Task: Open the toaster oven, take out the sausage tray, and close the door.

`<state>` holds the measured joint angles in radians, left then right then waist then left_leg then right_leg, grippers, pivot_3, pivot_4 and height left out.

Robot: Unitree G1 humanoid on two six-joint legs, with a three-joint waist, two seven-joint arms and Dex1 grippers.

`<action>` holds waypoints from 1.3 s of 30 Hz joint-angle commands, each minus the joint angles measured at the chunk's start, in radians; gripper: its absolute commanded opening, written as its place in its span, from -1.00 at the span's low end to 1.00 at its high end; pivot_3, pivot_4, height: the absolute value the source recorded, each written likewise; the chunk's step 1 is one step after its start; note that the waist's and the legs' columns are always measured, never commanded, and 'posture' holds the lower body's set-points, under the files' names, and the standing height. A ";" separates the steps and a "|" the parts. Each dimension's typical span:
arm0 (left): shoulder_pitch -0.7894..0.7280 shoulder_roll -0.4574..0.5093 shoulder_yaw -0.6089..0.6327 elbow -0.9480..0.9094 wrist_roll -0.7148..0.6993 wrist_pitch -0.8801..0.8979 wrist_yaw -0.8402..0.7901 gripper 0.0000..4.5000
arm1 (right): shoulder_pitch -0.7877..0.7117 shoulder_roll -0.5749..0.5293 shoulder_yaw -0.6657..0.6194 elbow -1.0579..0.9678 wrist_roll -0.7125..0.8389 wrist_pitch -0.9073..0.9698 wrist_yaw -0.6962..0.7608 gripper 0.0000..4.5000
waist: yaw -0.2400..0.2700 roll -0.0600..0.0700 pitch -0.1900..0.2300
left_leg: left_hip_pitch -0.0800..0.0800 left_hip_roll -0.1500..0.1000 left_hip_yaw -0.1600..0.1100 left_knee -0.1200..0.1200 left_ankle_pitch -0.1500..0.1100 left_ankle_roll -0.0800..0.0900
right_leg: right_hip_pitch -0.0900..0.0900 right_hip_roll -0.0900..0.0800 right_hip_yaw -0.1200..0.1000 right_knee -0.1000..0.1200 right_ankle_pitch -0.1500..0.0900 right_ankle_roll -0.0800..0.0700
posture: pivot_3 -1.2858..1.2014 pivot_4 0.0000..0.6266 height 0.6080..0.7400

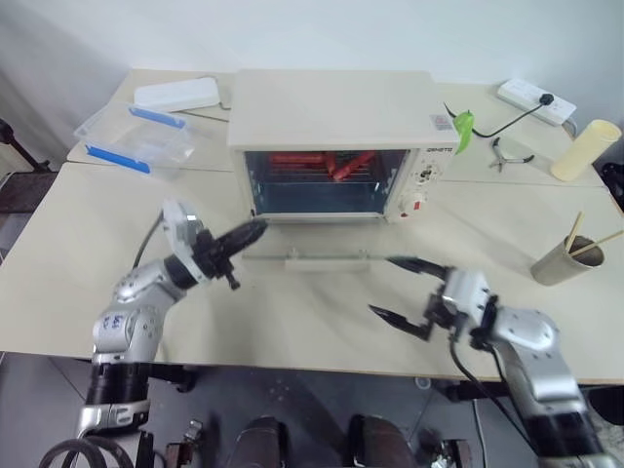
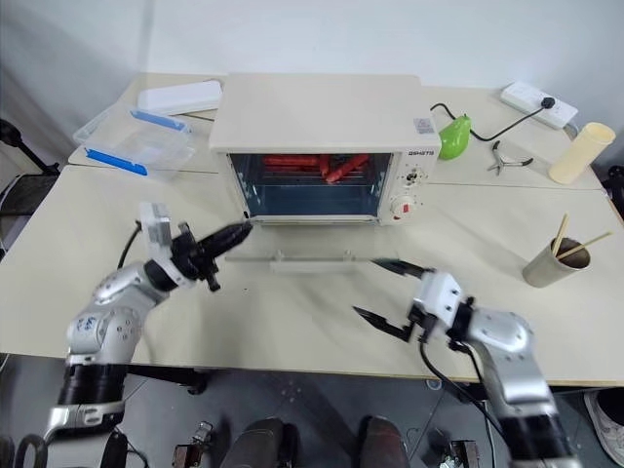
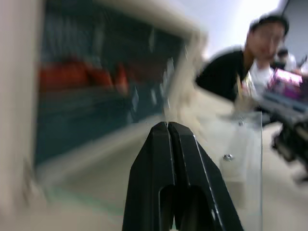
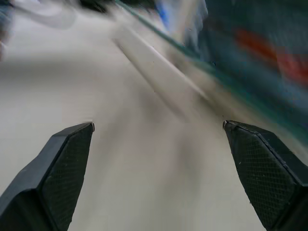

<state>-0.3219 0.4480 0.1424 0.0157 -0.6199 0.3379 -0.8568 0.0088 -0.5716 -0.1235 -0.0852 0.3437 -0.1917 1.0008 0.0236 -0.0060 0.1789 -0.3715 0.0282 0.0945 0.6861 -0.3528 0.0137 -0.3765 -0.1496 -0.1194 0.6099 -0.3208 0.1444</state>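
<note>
door [image 1: 314,255] is already partly open, tilted out above the table, sausage tray [image 1: 322,164] sits inside the toaster oven [image 1: 336,127], left gripper [image 1: 252,231] pinched shut on nothing, right gripper [image 1: 397,288] wide open and empty, so reaching in for the tray looks next

door [image 1: 314,259] is being seen folded partway down above the bench [image 1: 292,322] | sausage tray [image 1: 322,164] is being kept inside the toaster oven [image 1: 336,146] | left gripper [image 1: 255,229], fingers pressed together, is being held by the door's left corner | right gripper [image 1: 400,288] is being held spread wide

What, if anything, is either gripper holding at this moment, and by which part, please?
Nothing is held. The left gripper is shut on empty air by the open door; the right gripper is wide open above the table.
</note>
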 commanded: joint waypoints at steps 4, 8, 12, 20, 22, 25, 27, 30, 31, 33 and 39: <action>0.077 0.003 -0.023 -0.041 0.090 -0.064 0.018 -0.98 | 0.127 -0.085 -0.182 -0.112 0.012 0.021 -0.086 1.00 | -0.007 0.001 -0.001 | 0.004 0.001 0.004 0.000 0.002 0.000 | 0.001 0.000 0.004 0.001 0.000 -0.001 | 0.03 -0.52 1.00; 0.124 -0.003 -0.028 -0.050 0.126 -0.083 0.034 -0.98 | -0.067 -0.036 -0.117 -0.196 0.012 0.116 -0.223 1.00 | -0.028 0.002 -0.001 | 0.004 0.003 0.004 0.000 0.003 -0.001 | 0.000 0.001 0.004 0.002 0.001 -0.003 | 0.03 -0.52 1.00; 0.128 -0.005 -0.029 -0.056 0.150 -0.103 0.058 -0.98 | -0.246 0.000 0.045 -0.200 -0.185 0.205 -0.338 1.00 | -0.028 0.003 -0.001 | 0.005 0.003 0.003 -0.001 0.003 -0.002 | -0.002 0.001 0.004 0.005 0.001 -0.003 | 0.03 -0.52 1.00; 0.185 -0.060 0.095 -0.177 0.063 -0.136 0.126 -0.08 | -0.625 0.182 0.369 0.114 -0.499 0.108 -0.446 1.00 | -0.031 0.001 -0.001 | -0.001 0.002 -0.001 -0.001 0.002 -0.002 | -0.007 -0.001 0.000 0.010 0.001 -0.003 | 0.03 -0.52 1.00; 0.235 -0.048 0.128 -0.227 0.058 -0.131 0.145 0.23 | -0.754 0.237 0.446 0.291 -0.659 0.024 -0.597 1.00 | -0.041 0.001 -0.001 | 0.000 0.001 0.001 -0.001 0.002 -0.002 | -0.007 -0.002 0.000 0.009 0.001 -0.003 | 0.03 -0.52 1.00; 0.277 -0.041 0.154 -0.263 0.055 -0.127 0.165 0.55 | -0.879 0.276 0.529 0.467 -0.868 0.082 -0.776 1.00 | -0.061 0.001 -0.001 | 0.000 0.003 0.001 -0.001 0.003 -0.002 | -0.008 -0.001 -0.001 0.010 0.001 -0.003 | 0.03 -0.52 1.00; 0.297 -0.041 0.166 -0.281 0.035 -0.116 0.170 0.80 | -0.948 0.301 0.561 0.577 -0.940 0.099 -0.853 1.00 | -0.062 0.001 -0.001 | 0.000 0.004 0.001 -0.002 0.004 -0.004 | -0.010 0.000 -0.001 0.013 0.000 -0.004 | 0.03 -0.52 1.00; 0.320 -0.036 0.169 -0.301 0.045 -0.127 0.175 0.99 | -1.051 0.353 0.591 0.738 -0.965 0.007 -0.940 1.00 | -0.068 0.001 -0.001 | -0.001 0.004 0.000 -0.002 0.004 -0.005 | -0.012 -0.001 0.000 0.016 0.000 -0.005 | 0.03 -0.52 1.00; 0.322 -0.037 0.167 -0.304 0.048 -0.130 0.177 0.99 | -1.073 0.367 0.603 0.778 -0.975 0.000 -0.941 1.00 | -0.073 0.001 -0.001 | -0.003 0.004 0.000 -0.002 0.004 -0.005 | -0.013 -0.001 0.000 0.016 0.000 -0.005 | 0.03 -0.52 1.00; 0.324 -0.037 0.163 -0.307 0.051 -0.134 0.180 0.99 | -1.107 0.391 0.623 0.842 -0.990 -0.018 -0.951 1.00 | -0.077 0.001 -0.001 | -0.003 0.004 0.000 -0.002 0.004 -0.005 | -0.014 -0.001 0.000 0.016 0.000 -0.005 | 0.03 -0.52 1.00; 0.318 -0.035 0.162 -0.305 0.055 -0.134 0.194 0.99 | -1.183 0.456 0.674 0.963 -1.051 -0.051 -1.038 1.00 | -0.090 0.001 -0.001 | -0.004 0.004 0.000 -0.004 0.004 -0.005 | -0.015 -0.001 0.000 0.017 0.000 -0.005 | 0.03 -0.52 1.00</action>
<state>-0.0019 0.4057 0.2962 -0.2620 -0.5610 0.2178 -0.6669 -1.1349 -0.1308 0.5422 0.8753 -0.6885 -0.2225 0.0029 -0.0662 -0.0047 0.1777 -0.3753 0.0325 0.0945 0.6825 -0.3488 0.0090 -0.3913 -0.1501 -0.1194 0.6267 -0.3209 0.1397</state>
